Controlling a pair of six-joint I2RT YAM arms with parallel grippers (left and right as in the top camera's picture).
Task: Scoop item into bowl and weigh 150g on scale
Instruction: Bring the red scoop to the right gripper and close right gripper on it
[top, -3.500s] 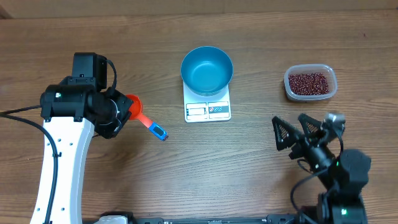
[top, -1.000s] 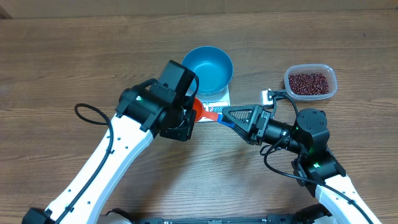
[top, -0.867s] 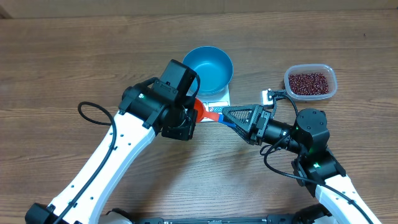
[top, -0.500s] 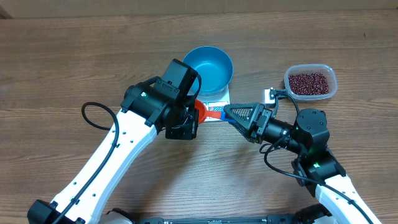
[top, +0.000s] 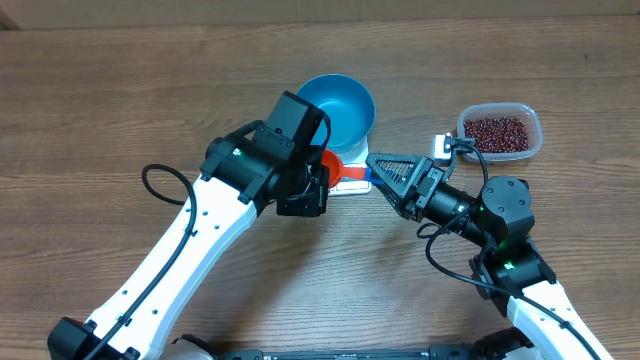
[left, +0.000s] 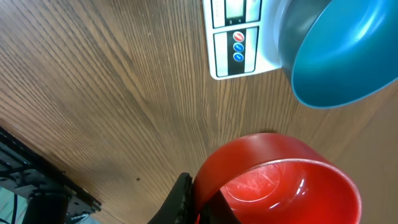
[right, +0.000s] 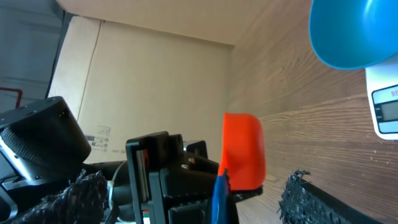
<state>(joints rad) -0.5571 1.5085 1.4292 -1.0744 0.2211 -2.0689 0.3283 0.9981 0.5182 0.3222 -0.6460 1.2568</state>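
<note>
The left hand is pressing its black fingers together on a round, glossy red plastic scoop, pinching it at the wall of the cup. The smooth inside of the cup is catching the light in the left wrist view. The scoop is hanging over the table just in front of the scale. Its slim blue handle is pointing toward the right hand. That hand is standing spread, with its two black ribbed fingers well apart on either side of the handle. As far as the right wrist view is showing, they are not touching it.

Just beyond the scoop, a small flat white rectangular scale is lying on the brown wood-grain table. Its display and button panels are running along the front edge, and from overhead the left arm is covering part of it. A round blue bowl with a smooth, lighter-blue inside is sitting on the scale and covering most of the platform.

To the right, well apart from the bowl, a clear rounded-rectangular plastic tub is resting on the table. It is holding the small dark red-maroon beans in a loose, granular heap.
</note>
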